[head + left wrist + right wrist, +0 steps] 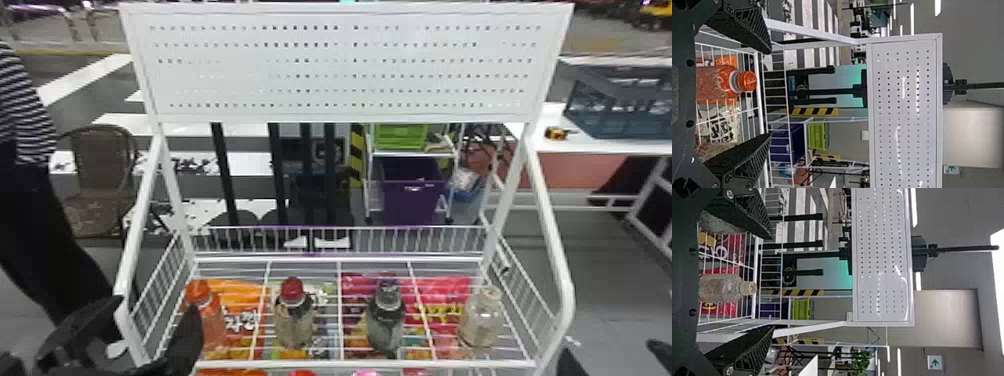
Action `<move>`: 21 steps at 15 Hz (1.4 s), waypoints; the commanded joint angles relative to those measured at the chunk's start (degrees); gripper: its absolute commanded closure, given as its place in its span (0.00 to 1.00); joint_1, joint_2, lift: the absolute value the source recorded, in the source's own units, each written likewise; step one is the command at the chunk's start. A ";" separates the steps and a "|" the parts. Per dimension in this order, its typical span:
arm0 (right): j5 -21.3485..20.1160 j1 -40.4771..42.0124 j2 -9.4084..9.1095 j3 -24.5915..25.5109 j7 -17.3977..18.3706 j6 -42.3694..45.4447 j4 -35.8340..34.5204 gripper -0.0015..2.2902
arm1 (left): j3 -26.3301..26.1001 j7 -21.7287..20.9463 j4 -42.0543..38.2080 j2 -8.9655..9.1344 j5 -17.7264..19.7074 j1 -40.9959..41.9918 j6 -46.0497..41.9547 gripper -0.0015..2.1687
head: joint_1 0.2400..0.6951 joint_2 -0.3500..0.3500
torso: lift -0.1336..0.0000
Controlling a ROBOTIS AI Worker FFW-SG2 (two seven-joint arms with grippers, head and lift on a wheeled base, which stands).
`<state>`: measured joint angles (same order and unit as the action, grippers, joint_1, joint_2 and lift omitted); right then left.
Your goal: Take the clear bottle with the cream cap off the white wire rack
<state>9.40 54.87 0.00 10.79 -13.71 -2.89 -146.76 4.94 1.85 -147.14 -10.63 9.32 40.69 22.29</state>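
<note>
Clear bottle (481, 322) (cream-capped), upright on wire rack (350, 363), right end effector (607, 348) spread

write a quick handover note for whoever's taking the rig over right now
Right gripper: open, empty, near the rack's front right corner.
Left gripper: open, empty, at the rack's left front.
Job's things: the clear bottle with the cream cap stands upright on the white wire rack, far right in a row of four bottles.
Done: no grasp yet; the bottle is not off the rack.
Left: bring a gripper, probably the right since it is nearer, around the bottle, close on it, lift it and carry it clear of the rack.
</note>
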 commanded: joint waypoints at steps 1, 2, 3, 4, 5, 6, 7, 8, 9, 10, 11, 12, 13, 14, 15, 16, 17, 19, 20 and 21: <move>-0.09 -1.87 -0.05 -0.24 0.09 2.40 4.38 0.04 | -0.02 0.00 -0.17 0.00 0.00 0.09 0.00 0.06 | 0.57 0.50 | 1.00; -0.18 -3.71 -0.05 -0.77 0.09 5.74 8.42 0.04 | -0.02 0.00 -0.17 0.00 0.00 0.09 0.00 0.06 | 0.57 0.50 | 1.00; -0.53 -5.47 -0.05 -1.21 0.00 10.66 12.99 0.04 | -0.11 0.00 -0.34 -0.09 0.00 0.18 0.53 0.06 | 0.57 0.50 | 1.00; -1.32 -7.41 -0.05 -2.44 0.00 12.24 16.95 0.04 | -0.20 0.00 -0.61 -0.09 -0.09 0.26 0.70 0.06 | 0.57 0.50 | 1.00; -2.46 -10.13 -0.05 -3.40 0.18 12.59 21.34 0.04 | -0.55 0.00 -0.61 -0.09 -0.17 0.18 1.23 0.06 | 0.57 0.50 | 1.00; -4.04 -12.68 -0.05 -4.11 0.26 13.29 25.56 0.04 | -0.90 0.09 -0.52 -0.09 -0.35 0.09 1.41 0.06 | 0.57 0.50 | 1.00; -5.54 -15.76 -0.05 -4.54 0.44 14.88 30.57 0.04 | -1.69 0.18 -0.52 -0.18 -0.79 0.00 1.93 0.06 | 0.57 0.50 | 1.00; -6.24 -18.83 -0.05 -4.81 0.44 15.58 35.41 0.04 | -2.39 0.18 -0.61 -0.27 -1.58 -0.35 3.87 0.06 | 0.57 0.50 | 1.00; -6.68 -21.47 -0.05 -5.07 0.62 15.58 39.18 0.04 | -3.54 0.26 -0.52 -0.44 -2.55 -0.88 5.27 0.06 | 0.57 0.50 | 1.00; -7.29 -24.54 -0.05 -5.16 0.62 15.58 43.32 0.04 | -4.15 0.35 -0.52 -0.44 -2.72 -1.32 6.50 0.06 | 0.57 0.50 | 1.00; -8.53 -27.62 -0.05 -5.51 0.79 15.58 47.01 0.04 | -4.85 0.44 -0.61 -0.53 -3.34 -1.76 7.38 0.06 | 0.57 0.50 | 1.00; -9.14 -29.99 -0.05 -5.78 1.23 15.40 49.64 0.04 | -5.38 0.53 -0.61 -0.53 -3.78 -2.02 7.91 0.06 | 0.57 0.50 | 1.00; -9.49 -32.37 -0.05 -6.57 2.20 15.58 52.19 0.04 | -5.56 0.53 -0.61 -0.53 -3.78 -2.46 9.67 0.06 | 0.57 0.50 | 1.00; -10.63 -34.21 -0.05 -6.92 4.40 15.58 53.86 0.04 | -5.91 0.53 -0.69 -0.62 -3.95 -2.55 9.84 0.06 | 0.57 0.50 | 1.00; -10.81 -35.79 -0.05 -7.27 4.57 15.58 55.18 0.04 | -6.08 0.53 -0.96 -0.62 -4.39 -2.64 10.02 0.06 | 0.57 0.50 | 1.00; -10.99 -37.55 -0.05 -7.27 5.45 15.40 56.59 0.04 | -6.17 0.53 -1.05 -0.62 -4.66 -2.64 10.55 0.06 | 0.57 0.50 | 1.00; -11.07 -39.31 -0.05 -7.18 5.54 15.23 58.08 0.04 | -6.17 0.53 -1.48 -0.79 -4.74 -2.55 10.72 0.06 | 0.57 0.50 | 1.00; -11.16 -42.30 -0.05 -7.27 5.89 15.23 60.63 0.04 | -6.17 0.53 -2.10 -0.88 -5.01 -2.55 12.31 0.06 | 0.57 0.50 | 1.00; -11.43 -43.35 -0.05 -7.27 6.33 15.23 61.51 0.04 | -6.00 0.53 -2.28 -0.97 -5.01 -2.28 12.48 0.06 | 0.57 0.50 | 1.00; -11.95 -44.14 -0.05 -7.27 7.30 15.23 62.12 0.04 | -5.91 0.53 -2.45 -1.06 -5.01 -2.20 12.66 0.06 | 0.57 0.50 | 1.00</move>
<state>-2.01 12.07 0.00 3.53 -6.97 12.35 -85.73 -1.13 2.37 -149.29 -11.56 4.35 38.32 34.53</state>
